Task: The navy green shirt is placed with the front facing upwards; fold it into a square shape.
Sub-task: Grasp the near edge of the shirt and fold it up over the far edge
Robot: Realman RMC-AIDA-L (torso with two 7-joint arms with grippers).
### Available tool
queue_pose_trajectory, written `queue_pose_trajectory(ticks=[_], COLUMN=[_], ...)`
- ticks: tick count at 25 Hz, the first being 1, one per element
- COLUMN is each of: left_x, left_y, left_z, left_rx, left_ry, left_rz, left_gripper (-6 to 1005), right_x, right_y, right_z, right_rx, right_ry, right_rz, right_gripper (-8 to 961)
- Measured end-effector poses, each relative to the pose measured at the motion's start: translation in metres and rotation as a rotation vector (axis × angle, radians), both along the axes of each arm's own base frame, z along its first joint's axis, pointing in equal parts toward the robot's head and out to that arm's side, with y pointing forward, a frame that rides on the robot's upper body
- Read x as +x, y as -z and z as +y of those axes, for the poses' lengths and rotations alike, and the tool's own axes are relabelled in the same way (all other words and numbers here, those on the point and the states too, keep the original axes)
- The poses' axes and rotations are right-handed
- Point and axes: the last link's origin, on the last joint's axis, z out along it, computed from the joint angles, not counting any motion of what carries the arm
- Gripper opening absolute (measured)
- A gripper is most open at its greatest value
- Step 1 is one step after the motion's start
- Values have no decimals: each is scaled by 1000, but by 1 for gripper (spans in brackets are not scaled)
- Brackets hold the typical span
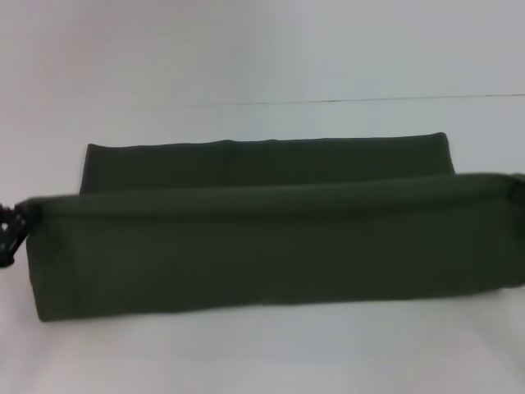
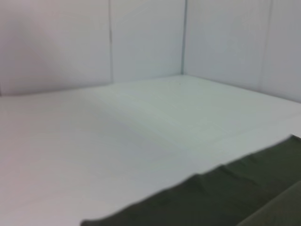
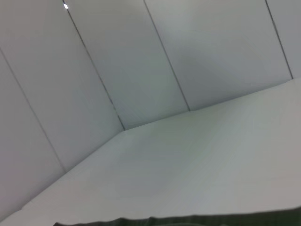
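1. The navy green shirt [image 1: 271, 246] lies on the white worktop [image 1: 262, 353], with its near part raised as a long taut band and a flat strip of cloth lying beyond it.
2. The left gripper [image 1: 8, 234] sits at the band's left end, seemingly pinching the cloth there, though only a dark sliver of it shows.
3. The right gripper [image 1: 518, 187] is at the opposite end, barely in view; I cannot tell how its fingers stand.
4. Holding both ends keeps the edge straight, probably so it can be carried across the flat strip between the grippers without sagging.
5. No lettering shows.
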Motion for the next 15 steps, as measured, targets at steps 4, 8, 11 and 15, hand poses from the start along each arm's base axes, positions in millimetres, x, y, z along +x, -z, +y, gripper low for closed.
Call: queue_pose_trajectory(ticks=[4, 8, 11, 15], left_x=[8, 14, 19, 25], left_y=[1, 10, 23, 27], left_z=[24, 49, 62, 78], left_rx=[29, 12, 4, 34], left_ry=[-30, -112, -132, -153], left_rz=[6, 42, 80, 92], left_gripper=[34, 34, 37, 40], right_x=[-8, -16, -19, -24], right_y=[1, 6, 8, 8], right_z=[25, 44, 54, 65], right_rx=[4, -14, -7, -5], right_ry=[16, 26, 45, 58], right_rz=[-23, -47, -56, -66], right_gripper=[97, 96, 96, 97])
